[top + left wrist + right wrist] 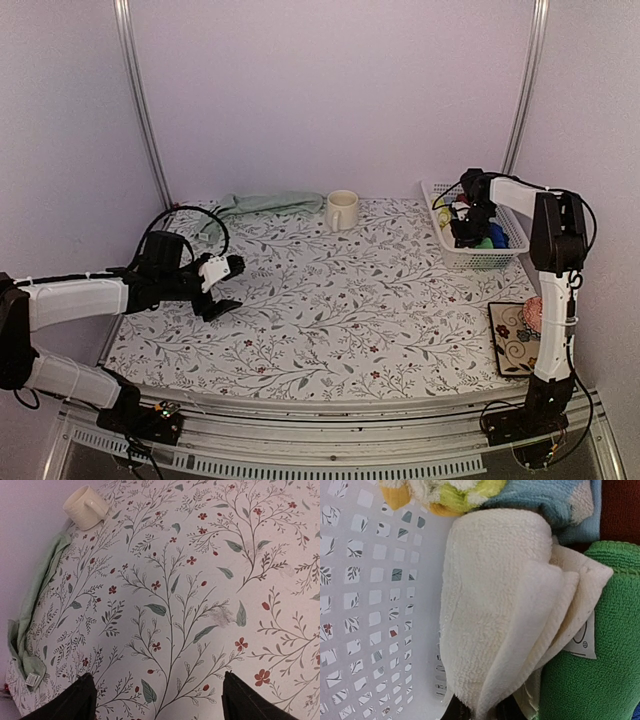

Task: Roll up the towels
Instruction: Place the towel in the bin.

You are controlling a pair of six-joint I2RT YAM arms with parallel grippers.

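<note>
The pale sage green towel lies crumpled along the table's back edge, left of the mug; in the left wrist view this towel runs down the left side. My left gripper hovers open over the bare floral tablecloth, its fingers wide apart with nothing between them. My right gripper reaches down into the white basket. It is shut on a fold of the cream towel, which hangs bunched from the fingertips against the basket wall.
A cream mug stands at the back middle. The white perforated basket at the back right also holds a bright green cloth, a blue cloth and a yellow one. A patterned mat lies at the right edge.
</note>
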